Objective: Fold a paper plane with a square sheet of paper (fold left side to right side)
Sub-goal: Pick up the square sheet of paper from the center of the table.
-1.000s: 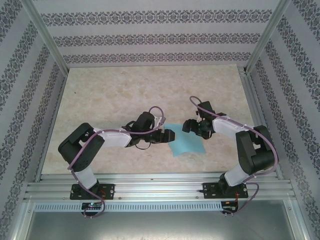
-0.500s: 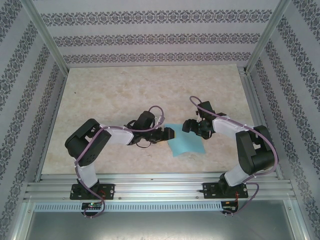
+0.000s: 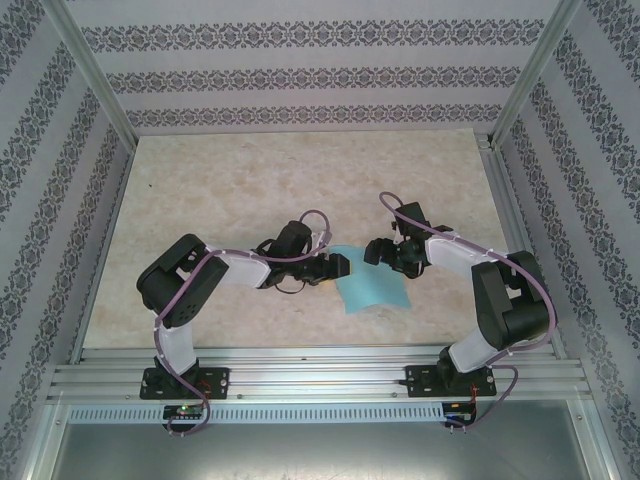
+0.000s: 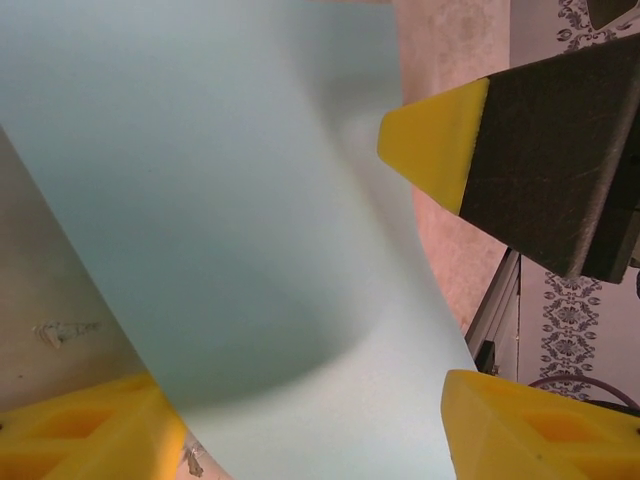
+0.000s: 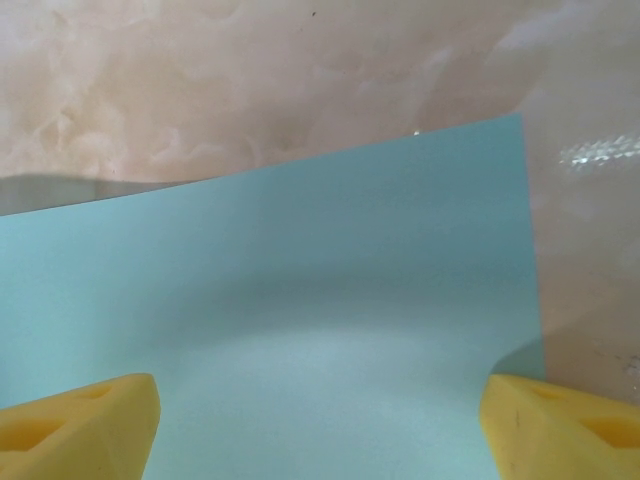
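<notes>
The square sheet of paper point(image 3: 375, 288), light blue, lies near the table's front middle, between my two grippers. Its left part curls up off the table. My left gripper point(image 3: 340, 268) is at the sheet's left edge. In the left wrist view the curved sheet point(image 4: 250, 230) rises between the yellow fingertips point(image 4: 540, 420), which stand wide apart, so my left gripper point(image 4: 310, 430) is open. My right gripper point(image 3: 380, 250) hovers over the sheet's far edge. In the right wrist view it point(image 5: 320, 420) is open, low over the sheet point(image 5: 320, 300). No paper plane shape shows.
The marbled beige table point(image 3: 250, 190) has free room behind and to the left of the sheet. An aluminium rail point(image 3: 320, 365) runs along the near edge and patterned walls close in the sides. One right-gripper finger point(image 4: 435, 140) shows close by in the left wrist view.
My left arm has shifted a little to the right, toward the sheet's left edge. The right arm and the sheet's right part have stayed put.
</notes>
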You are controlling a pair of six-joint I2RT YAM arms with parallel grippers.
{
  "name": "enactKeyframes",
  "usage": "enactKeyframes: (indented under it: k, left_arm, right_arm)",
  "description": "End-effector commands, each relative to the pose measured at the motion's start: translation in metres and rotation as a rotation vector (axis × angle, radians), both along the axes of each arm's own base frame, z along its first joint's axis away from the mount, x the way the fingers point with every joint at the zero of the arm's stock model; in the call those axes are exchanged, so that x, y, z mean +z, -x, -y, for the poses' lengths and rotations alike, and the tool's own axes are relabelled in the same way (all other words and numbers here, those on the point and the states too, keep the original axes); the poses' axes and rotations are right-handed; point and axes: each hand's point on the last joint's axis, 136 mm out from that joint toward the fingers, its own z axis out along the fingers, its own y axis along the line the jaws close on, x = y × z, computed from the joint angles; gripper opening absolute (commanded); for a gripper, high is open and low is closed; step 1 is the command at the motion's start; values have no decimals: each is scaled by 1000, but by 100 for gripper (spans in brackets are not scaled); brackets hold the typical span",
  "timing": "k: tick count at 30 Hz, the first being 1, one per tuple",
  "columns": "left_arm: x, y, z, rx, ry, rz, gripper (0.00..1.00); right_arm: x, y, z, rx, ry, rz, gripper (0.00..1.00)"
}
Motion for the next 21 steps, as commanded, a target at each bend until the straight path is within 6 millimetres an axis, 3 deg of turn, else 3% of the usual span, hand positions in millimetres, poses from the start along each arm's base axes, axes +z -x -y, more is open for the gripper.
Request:
enactKeyframes:
  k: [1, 16, 21]
  left_arm:
    - [12, -7, 5, -11, 20, 60, 62]
    - [21, -7, 5, -21, 21, 82, 17]
    - [29, -10, 12, -32, 50, 103, 5]
  right_arm:
    - [-4, 8, 0, 4, -16, -24, 85]
    - [5, -3, 14, -25, -3, 21, 88]
    - [26, -9, 41, -48, 100, 72, 89]
